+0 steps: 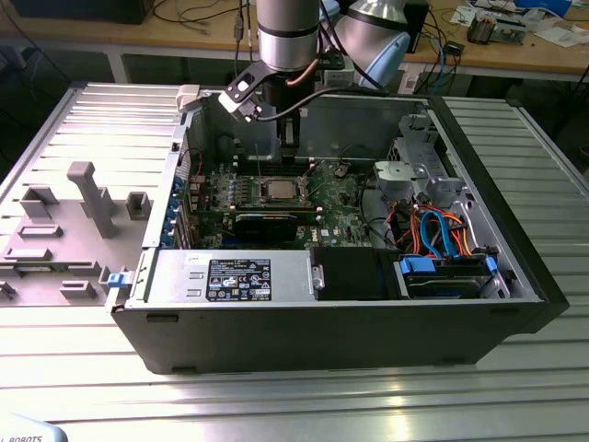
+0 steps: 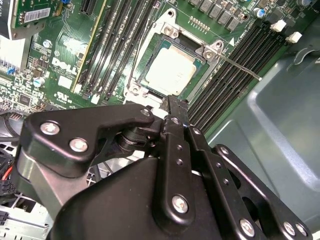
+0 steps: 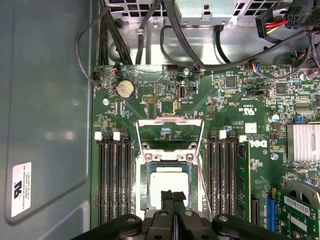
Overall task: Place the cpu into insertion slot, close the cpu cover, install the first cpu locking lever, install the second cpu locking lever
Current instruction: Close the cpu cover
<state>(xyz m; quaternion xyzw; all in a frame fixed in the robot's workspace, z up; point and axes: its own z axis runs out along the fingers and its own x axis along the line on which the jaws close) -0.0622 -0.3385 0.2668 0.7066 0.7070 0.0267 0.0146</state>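
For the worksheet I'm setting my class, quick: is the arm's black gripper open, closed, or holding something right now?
The black gripper: closed, fingers together, nothing held, poised over the silvery-grey square cpu.

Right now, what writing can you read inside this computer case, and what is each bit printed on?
Nothing I can quote reliably; print stands on:
Black label on the power supply: too small.
White sticker on the case wall: too small.
White lettering on the motherboard: a logo, left unquoted.
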